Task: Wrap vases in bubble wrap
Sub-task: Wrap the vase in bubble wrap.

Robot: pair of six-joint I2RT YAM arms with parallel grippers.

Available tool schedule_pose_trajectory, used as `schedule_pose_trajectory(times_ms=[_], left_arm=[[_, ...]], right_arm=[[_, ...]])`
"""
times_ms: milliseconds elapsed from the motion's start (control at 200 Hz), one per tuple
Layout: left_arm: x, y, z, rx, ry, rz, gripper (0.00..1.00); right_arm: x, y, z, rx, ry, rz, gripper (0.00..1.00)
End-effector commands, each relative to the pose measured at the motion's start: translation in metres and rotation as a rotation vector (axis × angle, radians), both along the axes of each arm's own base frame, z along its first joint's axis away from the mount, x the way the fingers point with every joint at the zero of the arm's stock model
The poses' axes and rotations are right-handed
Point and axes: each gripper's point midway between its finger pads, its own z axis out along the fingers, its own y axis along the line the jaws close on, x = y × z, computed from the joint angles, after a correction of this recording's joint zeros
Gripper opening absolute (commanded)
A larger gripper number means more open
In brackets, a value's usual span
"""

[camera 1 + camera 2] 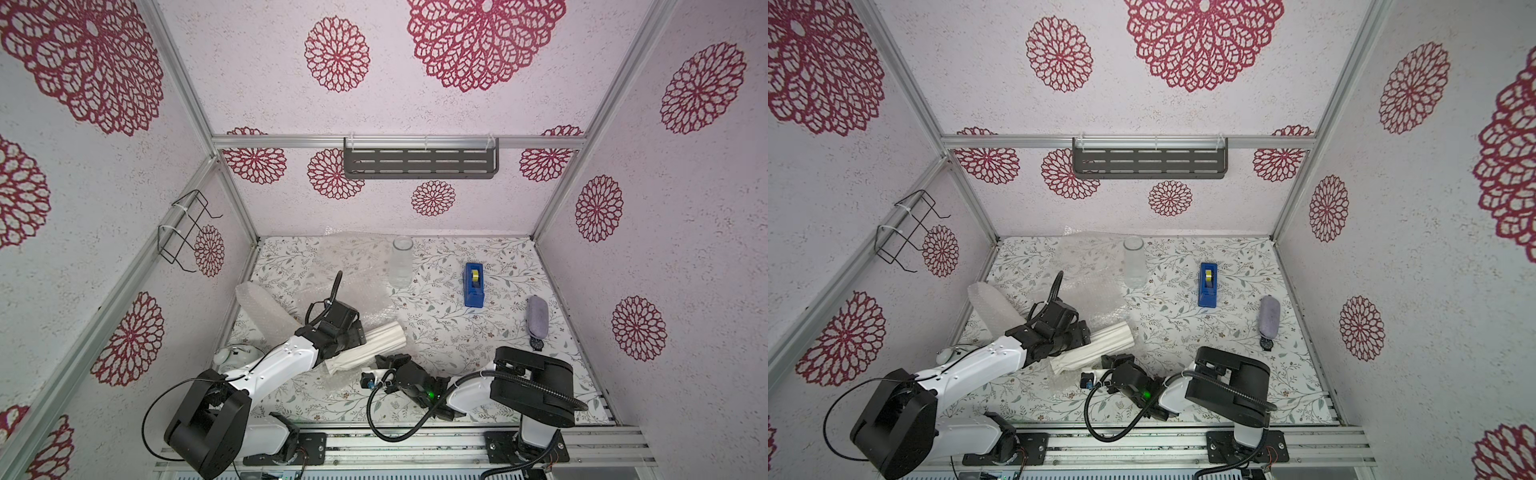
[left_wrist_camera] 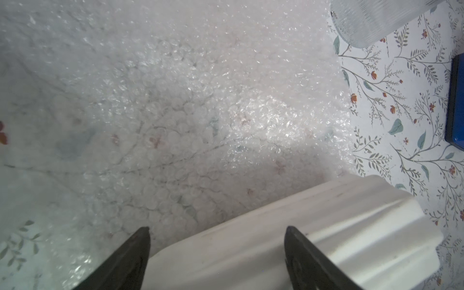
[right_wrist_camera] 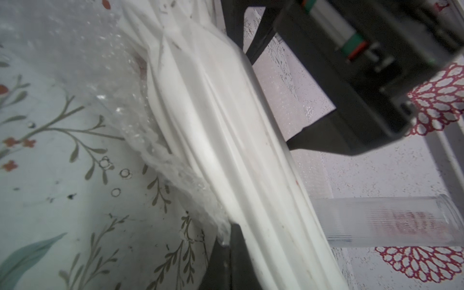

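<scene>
The left arm (image 1: 282,361) reaches from the near-left corner out over the counter (image 1: 473,350) with its wrist bent down. The left pincer (image 2: 217,231) is spread wide. Its two dark fingertips (image 2: 298,246) are at the upper side of the white ribbed vase (image 1: 384,337), spaced along its length and not clamped across it. Whether they press on it I cannot tell.

The right arm (image 1: 469,392) folds low along the near edge and points left. The right pincer (image 3: 229,238) is closed on a crinkled edge of the bubble wrap (image 2: 175,113), which is drawn up against the vase's side.

The vase lies on its side on that sheet at near centre, its narrowed neck toward the near left — matte ceramic with deep lengthwise ridges. The wrap is translucent and pebbled with small bubbles, and the counter's leaf print shows through it.

A clear glass vase (image 1: 401,264), finely fluted, stands upright at far centre, just beside the sheet's right edge. At the left is a wrapped cylinder (image 1: 262,307) — dull white under its bubbles. A blue tape dispenser (image 1: 473,284) lies right of centre.
</scene>
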Motion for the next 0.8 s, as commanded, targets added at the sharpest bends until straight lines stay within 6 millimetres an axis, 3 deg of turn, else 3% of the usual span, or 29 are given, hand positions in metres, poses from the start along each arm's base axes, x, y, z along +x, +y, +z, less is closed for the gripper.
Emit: schedule_pose_trajectory(times_ms=[0, 280, 310, 796], left_arm=[[-0.013, 0.005, -0.013, 0.038, 0.062, -0.012, 0.86], [-0.007, 0.008, -0.012, 0.025, 0.054, 0.012, 0.86], [-0.006, 0.008, -0.012, 0.022, 0.055, 0.012, 0.87], [0.017, 0.01, 0.0, 0.03, 0.024, 0.018, 0.88]], right_arm=[[0.02, 0.017, 0.047, 0.158, -0.066, -0.027, 0.0], [0.022, 0.029, 0.058, 0.199, -0.067, -0.002, 0.0], [0.035, 0.022, 0.058, 0.198, -0.07, -0.03, 0.0], [0.053, 0.035, 0.053, 0.225, -0.032, -0.034, 0.0]])
